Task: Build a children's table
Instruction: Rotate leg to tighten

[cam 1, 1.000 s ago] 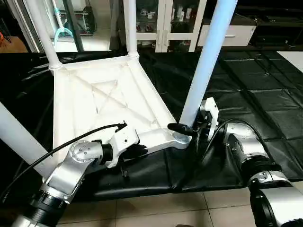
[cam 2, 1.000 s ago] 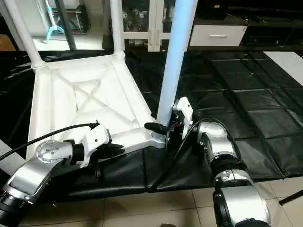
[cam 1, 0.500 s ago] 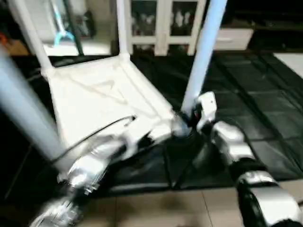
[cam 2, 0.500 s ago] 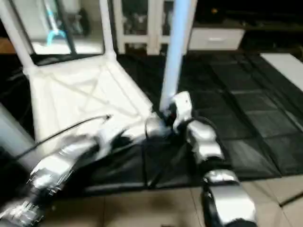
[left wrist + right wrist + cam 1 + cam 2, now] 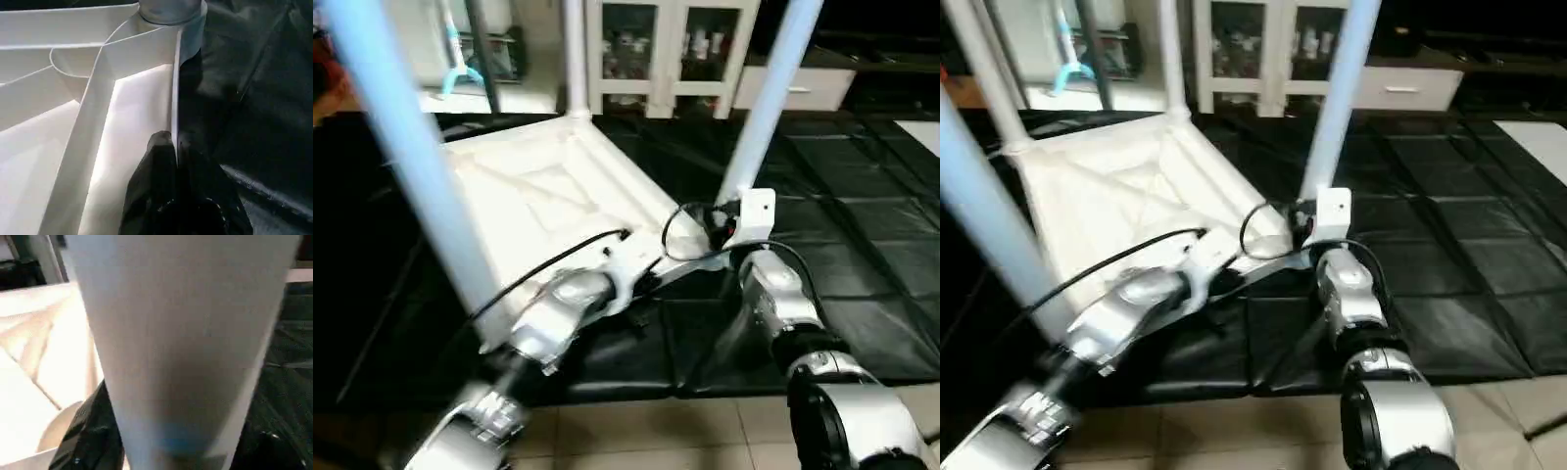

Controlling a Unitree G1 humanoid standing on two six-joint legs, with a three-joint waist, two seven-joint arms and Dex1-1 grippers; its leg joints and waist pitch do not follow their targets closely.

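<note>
A black mat lies before a glass-door cabinet.

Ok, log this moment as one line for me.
stage: legs standing in upturned table top | left hand: shut on top's rim | right hand: around near-right leg at its base

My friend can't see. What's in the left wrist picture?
Two black fingers of the left tool pinch the thin side wall of an upside-down white table top. A leg stands in its corner socket, with black sheet beside.
</note>
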